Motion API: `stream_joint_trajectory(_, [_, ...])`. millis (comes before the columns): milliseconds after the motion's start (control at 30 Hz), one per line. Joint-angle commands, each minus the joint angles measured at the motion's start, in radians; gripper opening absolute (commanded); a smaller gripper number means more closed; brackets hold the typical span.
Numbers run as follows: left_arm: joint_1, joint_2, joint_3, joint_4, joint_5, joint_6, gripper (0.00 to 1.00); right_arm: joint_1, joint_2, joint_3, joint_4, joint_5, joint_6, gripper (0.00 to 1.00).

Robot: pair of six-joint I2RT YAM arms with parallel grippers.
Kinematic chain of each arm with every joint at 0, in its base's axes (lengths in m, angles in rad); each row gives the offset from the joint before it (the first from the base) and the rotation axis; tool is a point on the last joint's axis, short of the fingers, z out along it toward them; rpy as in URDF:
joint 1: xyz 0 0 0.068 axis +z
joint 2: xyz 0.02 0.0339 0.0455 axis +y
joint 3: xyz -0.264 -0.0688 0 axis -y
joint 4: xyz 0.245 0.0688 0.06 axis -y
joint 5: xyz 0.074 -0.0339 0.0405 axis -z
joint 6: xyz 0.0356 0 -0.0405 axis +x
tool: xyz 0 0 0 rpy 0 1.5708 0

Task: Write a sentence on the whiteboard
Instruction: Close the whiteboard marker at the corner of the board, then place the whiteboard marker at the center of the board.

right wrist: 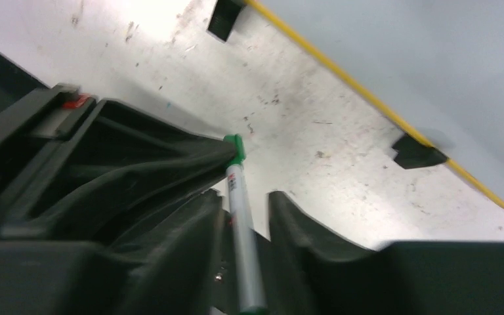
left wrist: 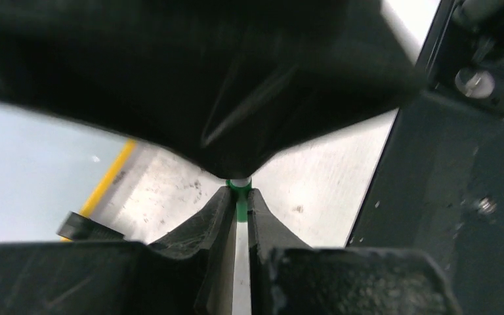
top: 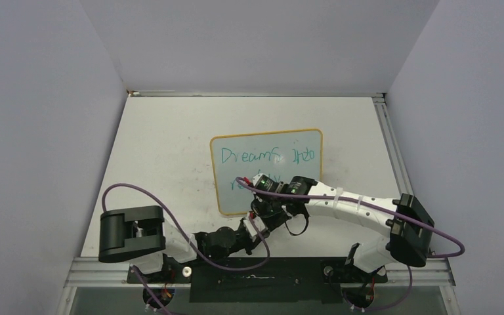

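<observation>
A: Nearest you, your left jaws are clenched on the green cap (left wrist: 239,195) of the marker (right wrist: 239,197). Your right jaws stand parted around the barrel, with daylight on one side, so they are not gripping it.

B: I'd judge that marker light, stiff and smooth. If you retake it, close on the mid-barrel, not the cap, which may pull off.

A: Just past it, the whiteboard (top: 230,200) lies flat on the counter (top: 164,151), and your two arms meet over its near edge. You can see a black clip foot (right wrist: 417,152) on the yellow frame (left wrist: 110,176).

B: The board looks thin, rigid and light, with a slick face, so it will probably skate if you push it. Take it by the frame, never the written face, because the ink could smear.

A: Farther up, the sentence (top: 249,156) runs in green. Your arms hide most of its second line.
</observation>
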Motion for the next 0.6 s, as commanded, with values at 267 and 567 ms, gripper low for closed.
stream_joint_trajectory(267, [0.009, -0.254, 0.108, -0.491, -0.037, -0.100, 0.06, -0.256, -0.267, 0.066, 0.019, 0.211, -0.027, 0.86])
stream_joint_trajectory(567, [0.053, -0.286, 0.149, -0.594, -0.017, -0.154, 0.42, -0.374, -0.434, -0.011, 0.226, 0.314, -0.070, 0.99])
